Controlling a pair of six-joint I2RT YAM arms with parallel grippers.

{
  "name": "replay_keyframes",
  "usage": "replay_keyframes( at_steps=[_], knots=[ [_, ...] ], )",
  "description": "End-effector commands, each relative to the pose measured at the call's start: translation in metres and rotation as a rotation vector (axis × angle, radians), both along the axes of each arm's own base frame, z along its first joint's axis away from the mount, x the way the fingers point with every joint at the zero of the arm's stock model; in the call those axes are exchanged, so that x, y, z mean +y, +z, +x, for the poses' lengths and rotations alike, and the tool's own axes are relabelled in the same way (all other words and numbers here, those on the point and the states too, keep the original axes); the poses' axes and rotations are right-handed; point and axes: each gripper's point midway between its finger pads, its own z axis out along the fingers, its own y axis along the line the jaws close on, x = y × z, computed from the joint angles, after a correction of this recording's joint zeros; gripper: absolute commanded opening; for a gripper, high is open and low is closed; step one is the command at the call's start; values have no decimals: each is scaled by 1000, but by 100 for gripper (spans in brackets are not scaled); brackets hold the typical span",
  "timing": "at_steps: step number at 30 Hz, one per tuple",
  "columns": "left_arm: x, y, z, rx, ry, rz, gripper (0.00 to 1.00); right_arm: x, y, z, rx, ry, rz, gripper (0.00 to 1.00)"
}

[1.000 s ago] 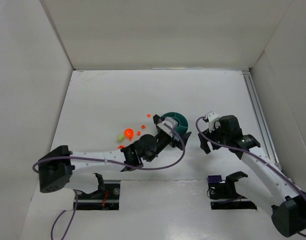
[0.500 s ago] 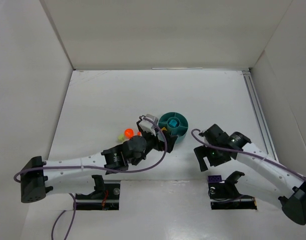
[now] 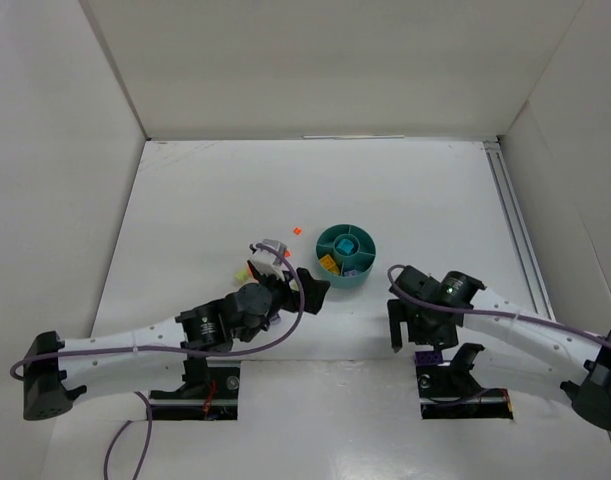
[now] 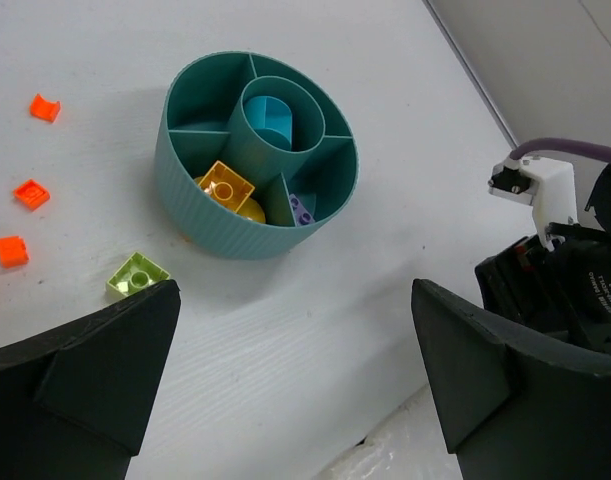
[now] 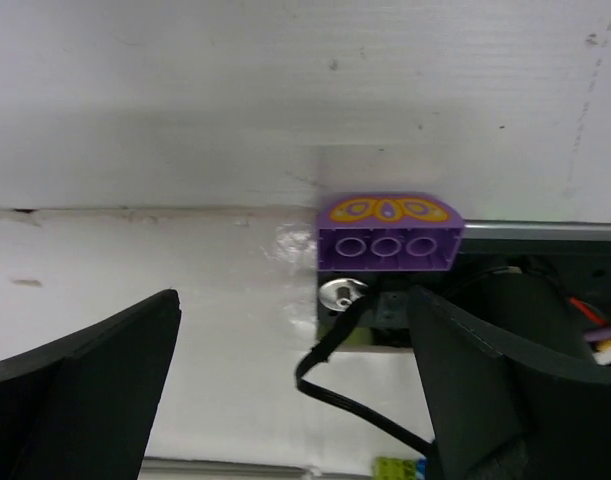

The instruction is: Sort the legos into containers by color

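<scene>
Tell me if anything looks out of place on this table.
One purple brick sits alone at the near edge of the table, by the right arm's base mount. It is far from the teal dish and the loose orange pieces and green piece beside it. Nothing looks spilled or damaged.

Ribbed teal dish (image 4: 215,238). Inside dish: yellow brick (image 4: 225,187), purple brick (image 4: 302,208). Beside dish: lime-green brick (image 4: 137,275), three orange bricks (image 4: 30,193). Purple arched brick (image 5: 389,247), orange-and-yellow petal print. White desk (image 4: 315,330).

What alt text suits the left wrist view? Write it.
A teal dish holds a yellow brick and a purple brick in separate sections. Three orange pieces and a green brick lie outside it; the left gripper is open.
</scene>
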Motion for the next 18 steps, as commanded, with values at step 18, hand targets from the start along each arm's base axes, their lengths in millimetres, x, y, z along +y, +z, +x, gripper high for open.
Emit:
replay_keyframes(
  at_steps=[18],
  knots=[
    [29,0,-12,30,12,-78,100,40,-40,14,-105,-233,169,95]
  ],
)
